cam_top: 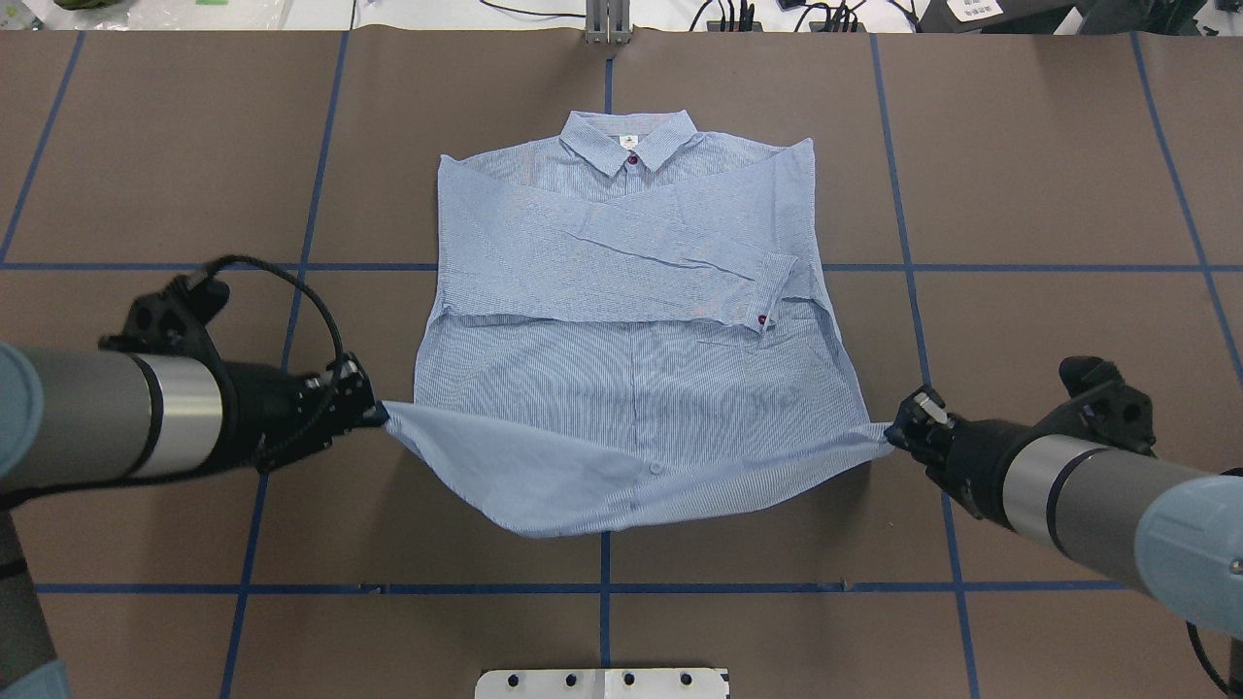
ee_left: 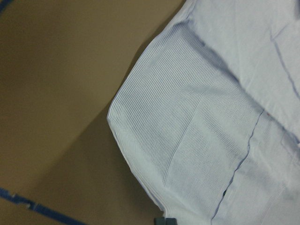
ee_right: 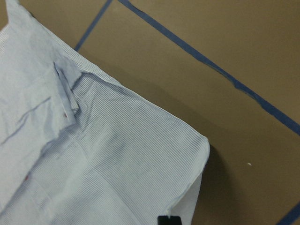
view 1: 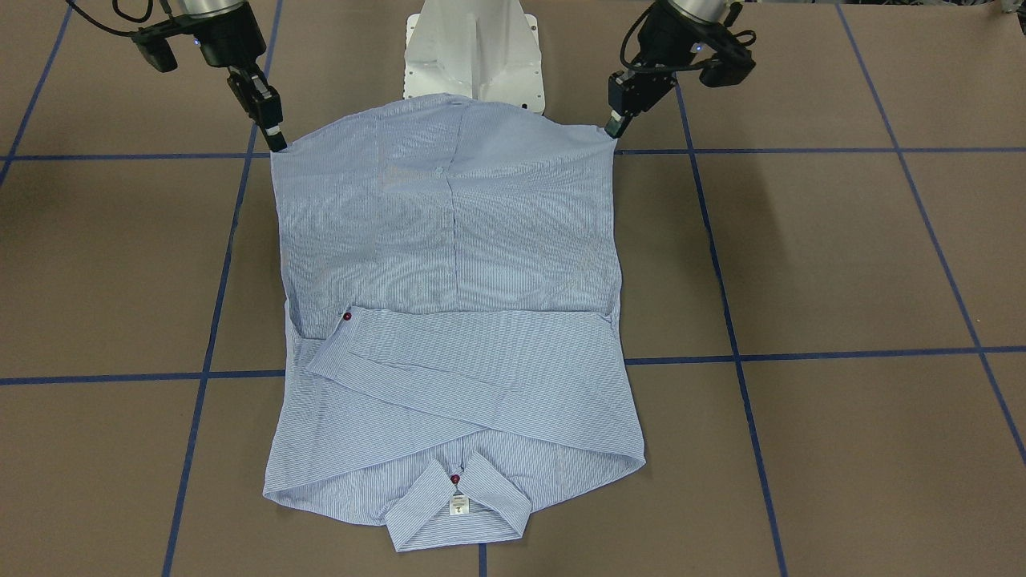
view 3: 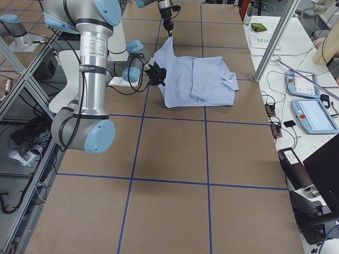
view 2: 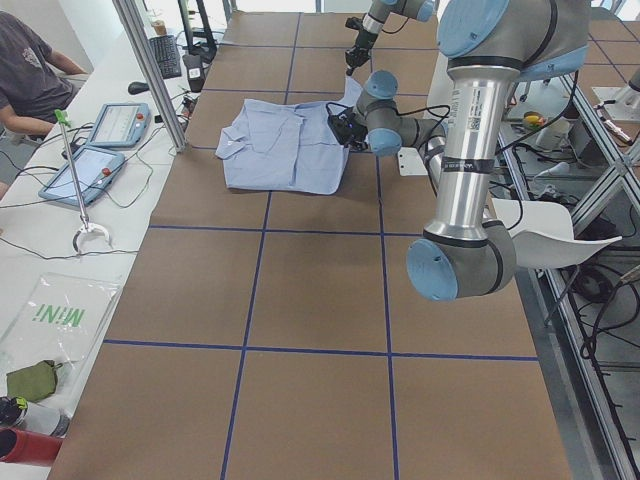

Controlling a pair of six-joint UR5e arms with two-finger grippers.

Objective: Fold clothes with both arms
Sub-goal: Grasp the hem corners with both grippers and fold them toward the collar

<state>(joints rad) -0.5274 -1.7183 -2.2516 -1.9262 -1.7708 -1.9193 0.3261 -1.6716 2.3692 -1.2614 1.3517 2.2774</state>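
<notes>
Left tool (cam_top: 374,416) is closed narrow on one bottom corner of the shirt (cam_top: 621,388), and the right tool (cam_top: 898,432) is closed in the same way on the other bottom corner. Both corners are lifted off the worktop (cam_top: 1020,194). The bottom edge hangs stretched between the two tools and sags a little in the middle, with a shadow below it.

The rest of the shirt lies flat in the middle of the worktop, front side up, with the collar (cam_top: 629,139) on the side far from the robot. Both sleeves are folded across the chest, one over the other. The upper cuff (cam_top: 772,291) ends near the shirt's side edge and shows one dark red button (cam_top: 762,319). A second dark red button (view 1: 454,479) closes the collar.

Inside the collar there is a white label (view 1: 458,503); its print is too small to read. Blue tape lines (cam_top: 602,588) divide the brown worktop into squares.

In the view from the robot's left, a clear bag (view 2: 60,320) on the white side table (view 2: 30,230) carries green letters that look like "MINI". The near arm (view 2: 460,220) in that view has a small sticker (view 2: 470,110) with print that I cannot read. A person (view 2: 30,60) in a dark grey top sits at the side table, near two tablets (view 2: 118,124)
</notes>
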